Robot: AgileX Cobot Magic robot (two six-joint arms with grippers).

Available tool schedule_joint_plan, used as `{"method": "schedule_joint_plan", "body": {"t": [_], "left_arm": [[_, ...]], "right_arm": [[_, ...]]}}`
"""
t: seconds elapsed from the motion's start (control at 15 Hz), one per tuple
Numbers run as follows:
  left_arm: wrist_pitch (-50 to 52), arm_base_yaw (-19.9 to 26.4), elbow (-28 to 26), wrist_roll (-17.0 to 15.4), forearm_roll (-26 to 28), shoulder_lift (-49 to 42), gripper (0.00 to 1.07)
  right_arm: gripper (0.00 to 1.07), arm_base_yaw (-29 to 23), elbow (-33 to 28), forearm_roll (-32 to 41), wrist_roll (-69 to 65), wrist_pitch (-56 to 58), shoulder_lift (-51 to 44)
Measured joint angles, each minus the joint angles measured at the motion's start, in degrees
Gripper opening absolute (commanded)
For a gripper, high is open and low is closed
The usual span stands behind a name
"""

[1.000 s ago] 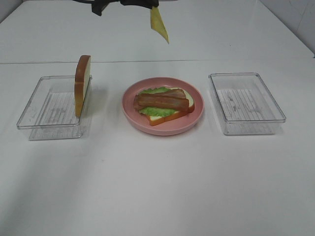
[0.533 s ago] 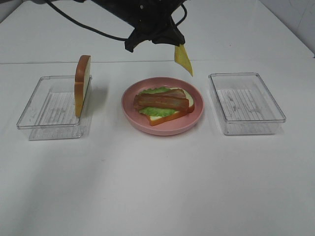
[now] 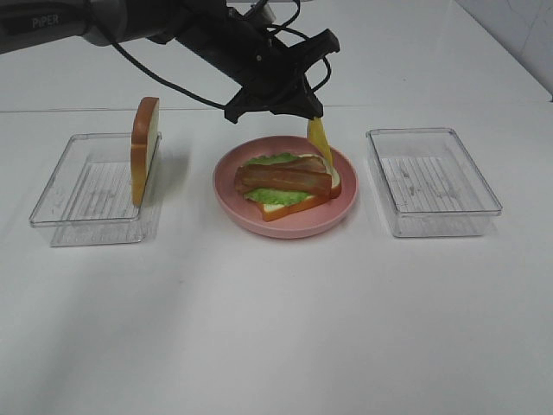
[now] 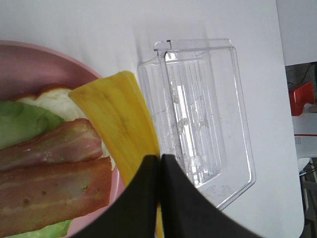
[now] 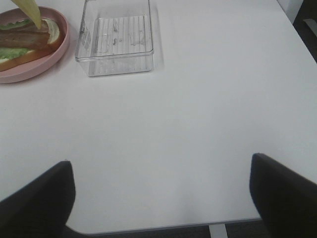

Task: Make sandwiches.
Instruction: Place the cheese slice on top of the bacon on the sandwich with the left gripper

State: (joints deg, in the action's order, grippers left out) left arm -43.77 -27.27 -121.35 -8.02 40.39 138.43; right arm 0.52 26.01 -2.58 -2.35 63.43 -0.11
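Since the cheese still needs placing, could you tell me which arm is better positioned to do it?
Left. Its hand already grips the cheese just above the bacon; the right hand sits open, far away.

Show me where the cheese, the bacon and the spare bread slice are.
cheese [image 4: 116, 121], left wrist view, its flat yellow face.
bacon [image 3: 283, 177], exterior high view, middle of the strips.
bread slice [image 3: 143, 149], exterior high view, its brown crust.

I see bright, even light from overhead on the white desk [image 3: 276, 328], with only soft shadows beside the trays [image 3: 95, 186] and plate [image 3: 285, 216]. Glare whitens the desk's far edge. In my left wrist view the fingers [image 4: 148, 208] are dark and blurred.
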Motion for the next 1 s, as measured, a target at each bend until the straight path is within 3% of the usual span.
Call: {"method": "schedule_joint_plan", "body": {"t": [1.0], "left_arm": [[-4.2,0.0,0.0,-0.7,-2.2,2.0,0.00]], "right_arm": [[0.92,0.0,0.0,0.0,0.0,0.0,0.0]]}}
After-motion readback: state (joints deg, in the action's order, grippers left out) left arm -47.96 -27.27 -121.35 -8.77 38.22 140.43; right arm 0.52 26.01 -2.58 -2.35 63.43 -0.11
